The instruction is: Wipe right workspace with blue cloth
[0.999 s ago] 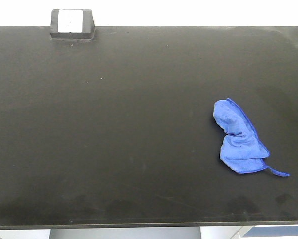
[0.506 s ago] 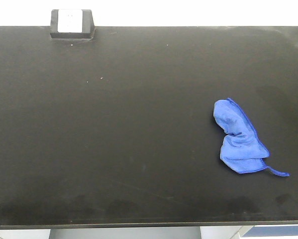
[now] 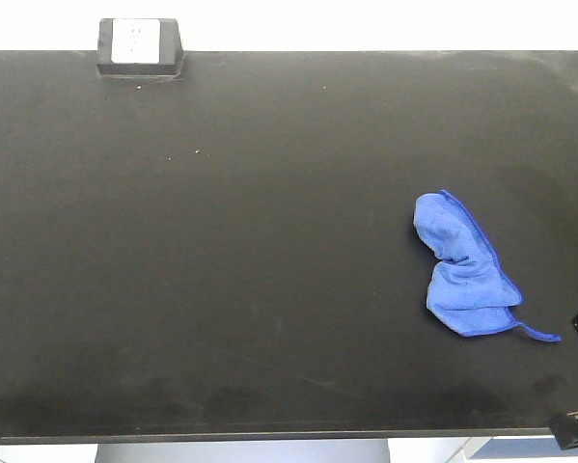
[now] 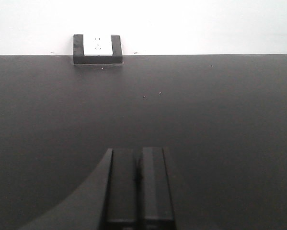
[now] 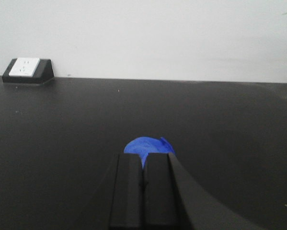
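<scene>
Both grippers, left gripper (image 4: 139, 187) and right gripper (image 5: 143, 189), pressed together; blue cloth (image 3: 464, 267) lies free.

**A:** Where does everything sit on the table (image 3: 269, 193), seen from the front view?

**B:** The cloth (image 3: 464, 270) lies on the table at about four o'clock from the centre, near the right edge. The socket box (image 3: 139, 45) sits on the far edge at about eleven o'clock, well apart from the cloth.

**A:** And the arms?

**B:** The right gripper (image 5: 143, 191) is at the near edge, at about five o'clock, with the cloth directly beyond its tips. The left gripper (image 4: 139, 187) is at about seven o'clock, with the socket box far beyond it, slightly left.
</scene>
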Motion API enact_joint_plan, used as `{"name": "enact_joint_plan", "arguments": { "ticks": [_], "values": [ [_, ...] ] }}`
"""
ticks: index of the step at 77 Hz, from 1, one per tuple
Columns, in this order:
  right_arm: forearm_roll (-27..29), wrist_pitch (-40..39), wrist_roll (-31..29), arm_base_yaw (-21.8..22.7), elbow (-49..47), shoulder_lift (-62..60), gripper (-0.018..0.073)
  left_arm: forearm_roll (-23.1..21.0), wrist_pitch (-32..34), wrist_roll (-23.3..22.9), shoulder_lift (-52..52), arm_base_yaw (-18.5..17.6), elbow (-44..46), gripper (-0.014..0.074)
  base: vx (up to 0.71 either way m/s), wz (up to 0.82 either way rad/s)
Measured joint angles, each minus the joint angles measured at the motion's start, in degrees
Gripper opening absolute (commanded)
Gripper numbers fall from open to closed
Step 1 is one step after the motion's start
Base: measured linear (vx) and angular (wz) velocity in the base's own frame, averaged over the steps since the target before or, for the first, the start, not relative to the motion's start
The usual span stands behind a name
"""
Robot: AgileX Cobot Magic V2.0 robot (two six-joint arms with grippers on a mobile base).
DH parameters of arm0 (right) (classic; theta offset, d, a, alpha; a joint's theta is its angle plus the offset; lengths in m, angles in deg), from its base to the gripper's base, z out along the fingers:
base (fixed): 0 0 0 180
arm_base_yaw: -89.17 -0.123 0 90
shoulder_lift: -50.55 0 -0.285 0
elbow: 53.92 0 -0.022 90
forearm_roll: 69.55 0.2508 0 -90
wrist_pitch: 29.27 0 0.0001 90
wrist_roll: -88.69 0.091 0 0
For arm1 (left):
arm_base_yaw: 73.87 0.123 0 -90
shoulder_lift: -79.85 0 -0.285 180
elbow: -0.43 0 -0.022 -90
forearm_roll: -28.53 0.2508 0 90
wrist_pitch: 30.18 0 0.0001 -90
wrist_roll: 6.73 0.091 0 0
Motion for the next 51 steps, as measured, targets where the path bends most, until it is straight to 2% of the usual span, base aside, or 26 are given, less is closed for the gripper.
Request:
{"name": "enact_joint_plan", "arguments": {
  "ticks": [51],
  "values": [
    [-0.03, 0.62, 0.12, 0.00, 0.00, 0.00, -0.0008, 0.00, 0.00, 0.00, 0.00, 0.00, 0.00, -0.0006, 0.00, 0.00]
  ]
}}
